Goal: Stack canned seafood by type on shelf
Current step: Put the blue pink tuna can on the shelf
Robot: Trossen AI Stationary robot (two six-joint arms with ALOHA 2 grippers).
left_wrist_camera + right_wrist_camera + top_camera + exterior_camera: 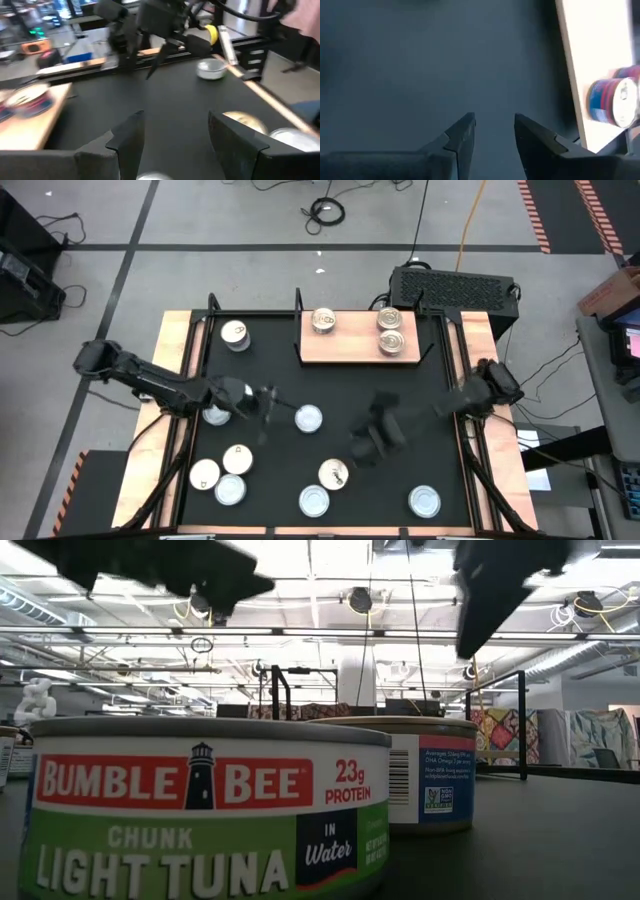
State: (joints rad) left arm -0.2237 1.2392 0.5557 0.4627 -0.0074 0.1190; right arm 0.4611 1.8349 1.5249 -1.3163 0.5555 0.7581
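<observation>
we see the shelf (350,340) at the far middle of the black mat (330,395), a light-wood board already carrying three gold-topped tins (390,330): one at its left, two close together at its right. the rest of the canned seafood lies scattered on the mat, with a silver-topped tin (308,418) near the middle, a cluster (228,475) at the near left, one tin (235,333) at the far left, and a few along the near edge.

the left gripper (262,402) hangs just beside that middle tin, its jaws spread wide and empty, as the left wrist view confirms (175,140). the right gripper (372,442) hovers over bare mat near the centre, jaws parted and holding nothing (494,131).

we judge these tins rigid, fairly dense for their size, and slick on their metal walls. their flatness leaves little height to pinch, so we would take one across its width, low on the side wall, squarely.

the low view shows a bumble bee chunk light tuna tin (200,805) close up, and a second tin (425,775) behind it. neighbouring tins in the cluster and the shelf's thin black posts (298,305) could crowd an approach.
</observation>
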